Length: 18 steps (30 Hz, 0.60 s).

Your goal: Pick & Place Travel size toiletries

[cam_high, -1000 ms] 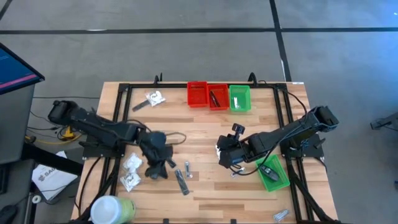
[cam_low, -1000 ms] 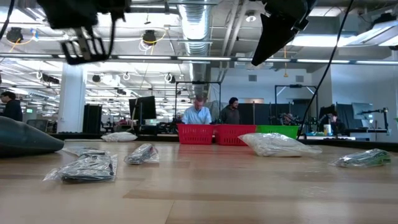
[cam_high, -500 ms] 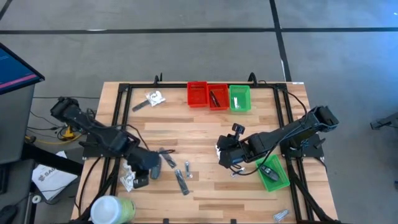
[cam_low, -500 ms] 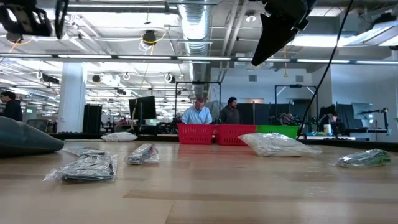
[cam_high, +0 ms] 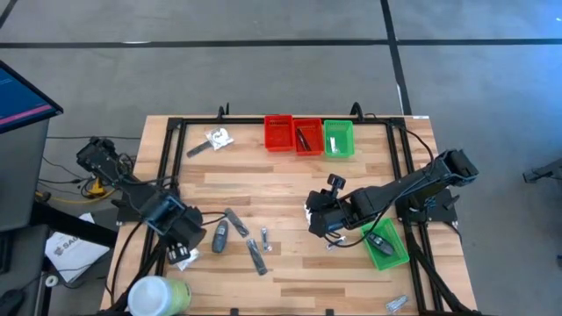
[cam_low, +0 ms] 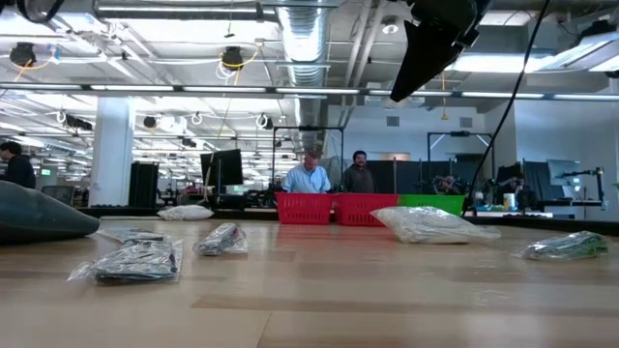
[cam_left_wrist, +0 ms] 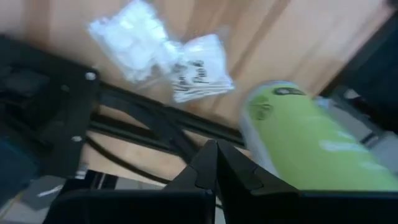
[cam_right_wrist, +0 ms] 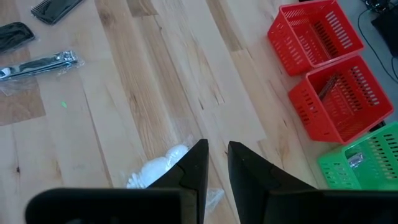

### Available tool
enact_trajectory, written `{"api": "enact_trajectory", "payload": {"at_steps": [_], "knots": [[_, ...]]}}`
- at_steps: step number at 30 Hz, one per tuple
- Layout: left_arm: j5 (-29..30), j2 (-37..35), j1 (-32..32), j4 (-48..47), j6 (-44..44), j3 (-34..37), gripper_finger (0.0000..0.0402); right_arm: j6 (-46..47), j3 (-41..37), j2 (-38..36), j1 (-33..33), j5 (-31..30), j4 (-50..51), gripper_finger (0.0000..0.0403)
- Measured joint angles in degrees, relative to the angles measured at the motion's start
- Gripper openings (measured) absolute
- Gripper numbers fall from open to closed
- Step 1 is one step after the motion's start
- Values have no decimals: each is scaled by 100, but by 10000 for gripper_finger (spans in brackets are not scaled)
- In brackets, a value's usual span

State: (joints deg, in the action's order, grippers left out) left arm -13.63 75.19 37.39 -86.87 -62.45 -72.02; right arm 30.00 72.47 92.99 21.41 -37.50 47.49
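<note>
Small toiletries lie flat on the wooden table: a dark oval [cam_high: 220,235], a grey stick [cam_high: 235,221], silvery sachets [cam_high: 263,234] and a dark packet [cam_high: 259,261]. Two white crinkly packets [cam_left_wrist: 199,68] lie by the left rail, partly under my left gripper [cam_high: 182,237]. That gripper hovers above them, shut [cam_left_wrist: 215,151]. My right gripper [cam_high: 316,218] hangs mid-table with its fingers narrowly open [cam_right_wrist: 216,152]. A white packet [cam_right_wrist: 158,169] lies just beside it. Another white packet with a dark comb [cam_high: 213,139] lies far left.
Two red bins [cam_high: 278,132] [cam_high: 307,137] and a green bin [cam_high: 338,139] stand at the far edge. Another green bin [cam_high: 383,242] sits near right. The white-and-green tub [cam_high: 158,294] lies at the near left corner, close to my left gripper. People stand in the room behind [cam_low: 309,174].
My left arm has swung from the middle of the table toward its left edge and now hangs over the white packets. The dark oval and the grey stick it was covering now show. In the low view it has left the picture. My right arm has kept still.
</note>
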Motion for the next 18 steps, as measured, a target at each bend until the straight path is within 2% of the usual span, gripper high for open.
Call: {"api": "enact_trajectory", "payload": {"at_steps": [9, 18], "knots": [[-481, 301, 609, -27, -944, -1251, 0, 4, 0, 0, 0, 0, -7, 53], [-864, 1130, 1298, -29, -1811, -2044, 0, 2, 0, 0, -9, -2, -12, 53]]}}
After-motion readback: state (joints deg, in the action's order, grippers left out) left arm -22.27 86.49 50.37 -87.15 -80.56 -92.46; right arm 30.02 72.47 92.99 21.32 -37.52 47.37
